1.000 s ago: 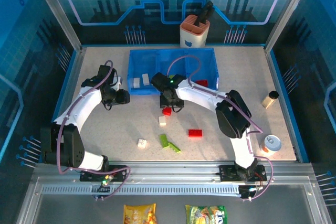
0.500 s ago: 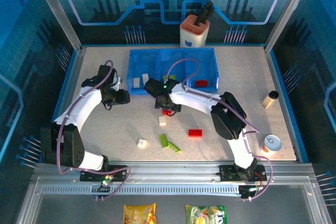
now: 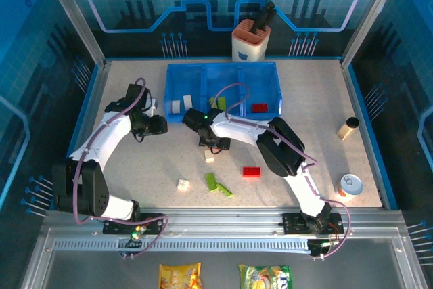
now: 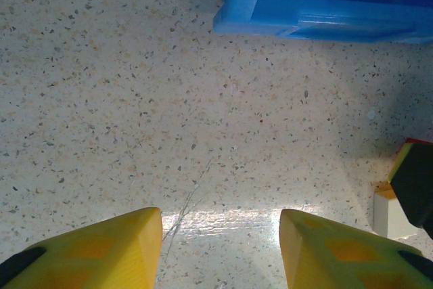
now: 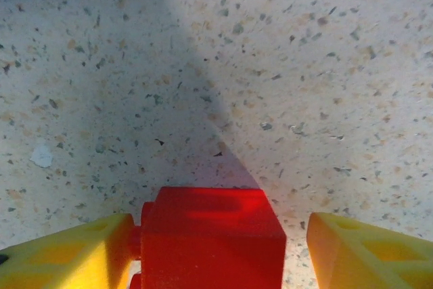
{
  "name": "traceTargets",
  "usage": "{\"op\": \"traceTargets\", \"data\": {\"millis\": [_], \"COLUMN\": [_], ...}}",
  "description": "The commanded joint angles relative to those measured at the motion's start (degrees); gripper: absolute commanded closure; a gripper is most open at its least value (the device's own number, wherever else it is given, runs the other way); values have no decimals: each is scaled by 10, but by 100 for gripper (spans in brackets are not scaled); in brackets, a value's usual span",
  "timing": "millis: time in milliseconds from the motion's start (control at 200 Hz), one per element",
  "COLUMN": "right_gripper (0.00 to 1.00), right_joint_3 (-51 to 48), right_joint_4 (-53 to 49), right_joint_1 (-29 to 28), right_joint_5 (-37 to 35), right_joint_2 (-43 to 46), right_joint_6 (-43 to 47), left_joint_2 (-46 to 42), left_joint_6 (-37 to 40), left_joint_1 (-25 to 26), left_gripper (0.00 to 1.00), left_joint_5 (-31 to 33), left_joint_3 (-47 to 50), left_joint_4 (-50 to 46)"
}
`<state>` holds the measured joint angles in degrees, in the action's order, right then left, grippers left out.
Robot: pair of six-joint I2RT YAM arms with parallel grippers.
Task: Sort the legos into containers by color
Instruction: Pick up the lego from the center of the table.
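In the right wrist view a small red lego (image 5: 210,235) lies on the table between the fingers of my open right gripper (image 5: 220,235); it touches the left finger, with a gap to the right one. From above, that gripper (image 3: 212,142) is just in front of the blue tray (image 3: 223,65). Loose on the table are a white lego (image 3: 209,156), a second red lego (image 3: 252,172), another white one (image 3: 183,185) and a green one (image 3: 218,185). The tray holds white pieces (image 3: 177,105) on the left and a red piece (image 3: 259,107) on the right. My left gripper (image 3: 161,125) is open over bare table.
An orange-and-white cup (image 3: 251,42) stands behind the tray. A small cylinder (image 3: 348,128) and a round tin (image 3: 350,184) sit at the right. The left wrist view shows the tray corner (image 4: 304,15) ahead and a white lego (image 4: 389,212) at the right edge.
My right gripper has moved left and down from the tray's front edge and now straddles the small red lego. The left arm has not moved.
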<state>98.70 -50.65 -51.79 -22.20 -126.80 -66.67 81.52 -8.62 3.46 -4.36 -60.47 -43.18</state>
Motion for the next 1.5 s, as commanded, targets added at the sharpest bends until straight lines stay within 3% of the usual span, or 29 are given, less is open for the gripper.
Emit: {"op": "traceTargets", "data": {"millis": [0,1121,1321,1496], "right_gripper": [33,60,61,61], "right_joint_3": [13,0,-14,-45], "right_joint_4": [1,-4,-13,-2], "right_joint_1": [-11,-14,-7,11], "right_joint_5": [0,-35,-49,-22], "right_joint_2": [-14,34,69,110], "right_joint_6": [-16,17,51,138], "left_joint_2": [2,-1,-1,0], "left_joint_6": [8,9,9,9], "left_joint_1": [-6,-6,-6,-6], "left_gripper": [50,50,50,50], "left_joint_5": [-7,-9,-7,-7], "left_joint_3": [-1,-1,-1,0], "left_joint_4": [-9,-9,-10,-10]}}
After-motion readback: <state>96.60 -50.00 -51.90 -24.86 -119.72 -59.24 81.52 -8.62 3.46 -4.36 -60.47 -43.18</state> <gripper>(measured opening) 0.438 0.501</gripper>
